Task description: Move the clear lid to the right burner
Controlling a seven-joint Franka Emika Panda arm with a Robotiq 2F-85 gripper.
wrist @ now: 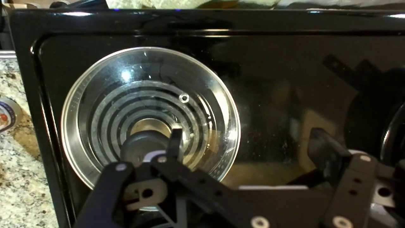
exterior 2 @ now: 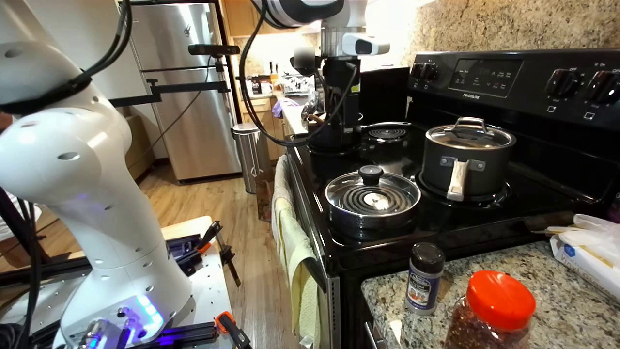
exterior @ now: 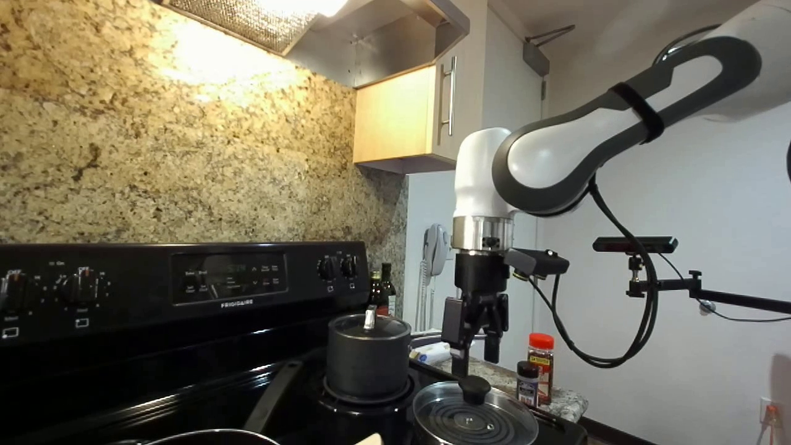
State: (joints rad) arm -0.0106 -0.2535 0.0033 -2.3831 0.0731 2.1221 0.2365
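Gripper (wrist: pixel 248 142) spread, empty; clear lid (wrist: pixel 152 106) lies over front burner (wrist: pixel 107 126) nearest counter (wrist: pixel 25 183), probably its goal. We judge risk: low sideways sweep of finger (wrist: pixel 175 141) catching knob (wrist: pixel 142 145), dragging lid askew.

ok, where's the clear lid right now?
In an exterior view, the clear lid sits over a coil burner, just left of the dark saucepan and beyond the black-capped jar.
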